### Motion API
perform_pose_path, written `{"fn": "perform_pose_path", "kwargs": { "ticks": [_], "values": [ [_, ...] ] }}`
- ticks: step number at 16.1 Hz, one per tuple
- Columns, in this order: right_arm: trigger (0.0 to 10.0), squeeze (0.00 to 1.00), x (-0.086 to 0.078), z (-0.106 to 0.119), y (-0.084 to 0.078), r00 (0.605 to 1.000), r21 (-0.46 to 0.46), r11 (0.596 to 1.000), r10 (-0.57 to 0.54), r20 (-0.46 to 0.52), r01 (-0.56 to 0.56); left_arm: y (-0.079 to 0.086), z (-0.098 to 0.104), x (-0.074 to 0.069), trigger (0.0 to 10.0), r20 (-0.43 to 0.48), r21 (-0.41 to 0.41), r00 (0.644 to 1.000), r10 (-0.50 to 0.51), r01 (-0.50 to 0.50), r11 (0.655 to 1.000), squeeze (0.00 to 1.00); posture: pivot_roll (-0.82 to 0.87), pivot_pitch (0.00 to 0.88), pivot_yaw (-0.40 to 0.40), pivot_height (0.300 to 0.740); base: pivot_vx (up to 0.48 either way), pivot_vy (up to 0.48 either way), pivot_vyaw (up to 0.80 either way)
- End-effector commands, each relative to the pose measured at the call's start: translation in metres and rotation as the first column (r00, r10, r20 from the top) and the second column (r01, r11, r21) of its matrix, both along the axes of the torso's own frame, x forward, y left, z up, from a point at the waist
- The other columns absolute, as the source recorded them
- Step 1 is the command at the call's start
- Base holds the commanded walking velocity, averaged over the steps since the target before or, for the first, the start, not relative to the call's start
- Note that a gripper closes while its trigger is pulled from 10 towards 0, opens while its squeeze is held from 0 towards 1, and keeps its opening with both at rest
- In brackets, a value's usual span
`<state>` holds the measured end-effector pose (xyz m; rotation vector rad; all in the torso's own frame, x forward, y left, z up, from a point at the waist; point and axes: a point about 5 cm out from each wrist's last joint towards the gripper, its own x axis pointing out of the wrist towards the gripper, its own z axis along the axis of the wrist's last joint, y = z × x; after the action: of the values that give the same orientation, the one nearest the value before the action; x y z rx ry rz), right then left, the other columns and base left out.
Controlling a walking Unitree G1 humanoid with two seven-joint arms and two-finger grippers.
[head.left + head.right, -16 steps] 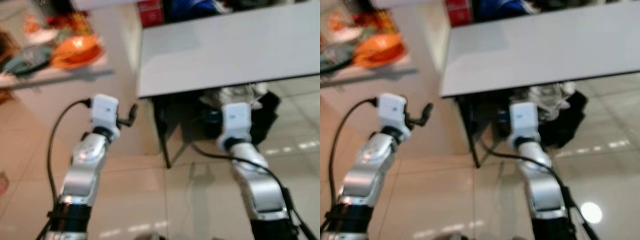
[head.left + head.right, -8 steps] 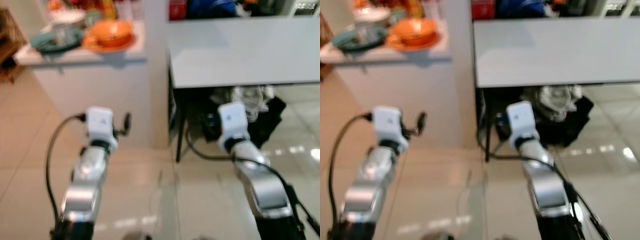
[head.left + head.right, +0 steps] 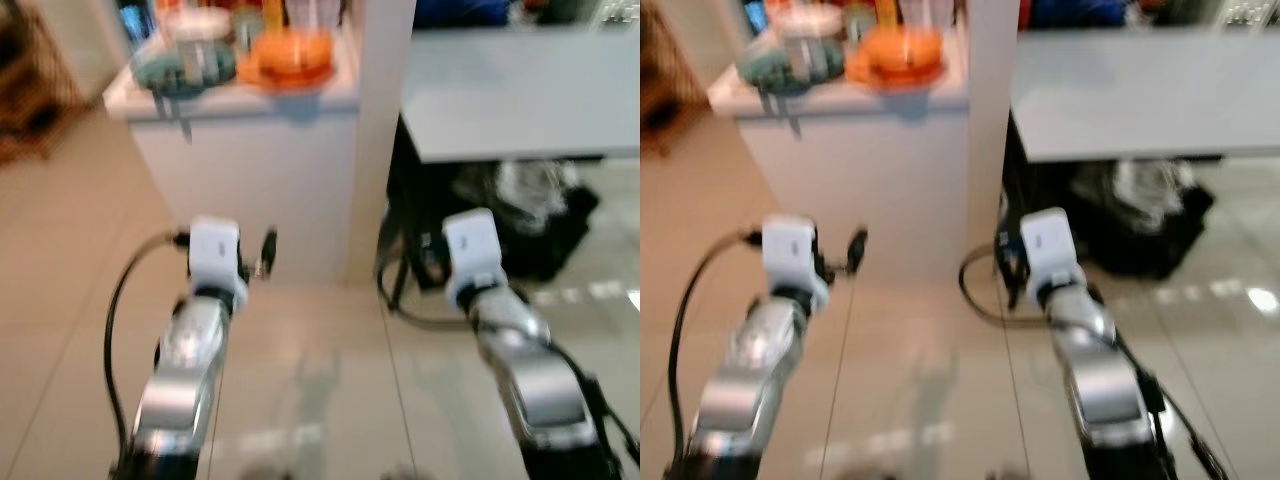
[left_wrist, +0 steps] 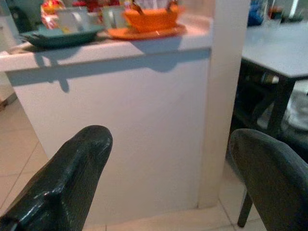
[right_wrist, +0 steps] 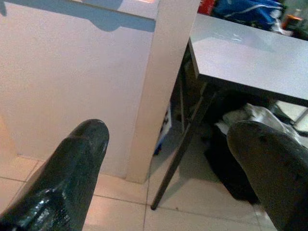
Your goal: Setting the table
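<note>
Dishes, the orange bowl and teal plate, sit on the white counter above and ahead of your left gripper and right gripper, both spread wide and empty, so close in squarely before raising either arm.

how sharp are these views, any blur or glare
Both eye views are motion-blurred: the orange bowl and teal plate on the counter are smeared. A bright glare spot sits on the floor tiles in the right eye view. The left wrist view is sharper, with the plate's shadow on the counter front; the near fingers are soft. The right wrist view is fairly clear on the grey table.
</note>
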<state>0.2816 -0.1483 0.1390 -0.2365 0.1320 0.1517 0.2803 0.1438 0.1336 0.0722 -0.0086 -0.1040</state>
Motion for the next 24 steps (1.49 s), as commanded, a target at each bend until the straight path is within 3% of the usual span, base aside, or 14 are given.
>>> {"fn": "perform_pose_path", "kwargs": {
  "ticks": [1, 4, 6, 8, 11, 12, 16, 19, 24],
  "values": [
    [10.0, 0.0, 0.001, 0.006, 0.009, 1.0, 0.048, 0.998, 0.028, 0.008, -0.029, 0.01, 0.005, -0.001, 10.0, 0.012, 0.019, 0.999, 0.048, -0.048, 0.999, 0.0, -0.06, 0.064, -0.015, 0.74, 0.0, 0.409, 0.0],
    [10.0, 0.0, 0.007, 0.014, 0.021, 1.0, 0.139, 0.99, -0.011, 0.009, 0.009, 0.017, 0.021, 0.001, 10.0, 0.054, 0.038, 0.996, 0.071, -0.073, 0.997, 0.0, -0.01, 0.054, -0.004, 0.74, 0.0, 0.399, 0.0],
    [10.0, 0.0, 0.008, 0.034, 0.017, 0.97, 0.177, 0.974, -0.169, 0.172, 0.139, 0.012, 0.032, -0.001, 10.0, 0.082, 0.075, 0.997, 0.013, -0.019, 0.997, 0.0, 0.03, 0.049, -0.016, 0.74, 0.0, 0.0, 0.0],
    [10.0, 0.0, 0.007, 0.035, 0.011, 0.964, 0.19, 0.971, -0.182, 0.193, 0.145, 0.009, 0.04, 0.0, 10.0, 0.114, 0.052, 0.993, 0.026, -0.032, 0.998, 0.0, 0.04, 0.044, -0.039, 0.74, 0.0, 0.0, 0.0],
    [10.0, 0.0, 0.006, 0.032, 0.012, 0.985, 0.22, 0.974, -0.088, 0.151, 0.054, 0.001, 0.049, -0.003, 10.0, 0.144, 0.074, 0.99, -0.013, 0.002, 0.997, 0.0, 0.06, 0.048, -0.044, 0.74, 0.0, 0.0, 0.0],
    [10.0, 0.0, 0.007, 0.034, 0.013, 0.983, 0.217, 0.975, -0.083, 0.164, 0.047, 0.0, 0.049, -0.002, 10.0, 0.112, 0.08, 0.994, -0.016, 0.007, 0.997, 0.0, 0.07, 0.049, -0.054, 0.74, 0.0, 0.0, 0.0],
    [10.0, 0.0, 0.015, 0.042, 0.014, 0.977, 0.16, 0.987, -0.03, 0.21, -0.004, -0.008, 0.067, 0.005, 10.0, 0.164, 0.086, 0.986, -0.036, 0.022, 0.996, 0.0, 0.09, 0.038, -0.087, 0.74, 0.225, 0.0, 0.0],
    [10.0, 0.0, 0.023, 0.058, 0.001, 0.962, 0.136, 0.99, -0.07, 0.265, 0.035, -0.005, 0.07, 0.007, 10.0, 0.157, 0.068, 0.988, -0.005, -0.006, 0.998, 0.0, 0.08, 0.026, -0.094, 0.74, 0.42, 0.0, 0.3],
    [10.0, 0.0, 0.025, 0.057, -0.007, 0.958, 0.13, 0.987, -0.122, 0.261, 0.091, -0.009, 0.074, 0.008, 10.0, 0.169, 0.098, 0.985, -0.035, 0.018, 0.995, 0.0, 0.08, 0.023, -0.089, 0.74, 0.456, 0.0, 0.09]
  ]
}}
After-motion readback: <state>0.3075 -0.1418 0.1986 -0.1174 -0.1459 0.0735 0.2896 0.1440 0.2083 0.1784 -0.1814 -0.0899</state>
